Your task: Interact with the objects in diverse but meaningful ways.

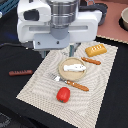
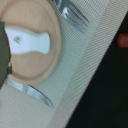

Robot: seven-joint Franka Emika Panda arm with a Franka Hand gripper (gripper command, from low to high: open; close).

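My gripper hangs above the back left of the woven placemat, fingers apart and empty. A white fish-like piece lies on a round wooden plate below and to its right; both show at the wrist view's upper left, fish piece on plate. One dark fingertip shows at that view's edge. A yellow ridged bread loaf lies at the mat's back right. A red tomato sits at the mat's front. A dark reddish sausage stick lies on the black table, off the mat at the exterior view's left.
An orange-handled fork lies in front of the plate and an orange-handled knife behind it; fork and knife also show in the wrist view. A blurred reddish patch sits on the dark table. A pale bowl stands back right.
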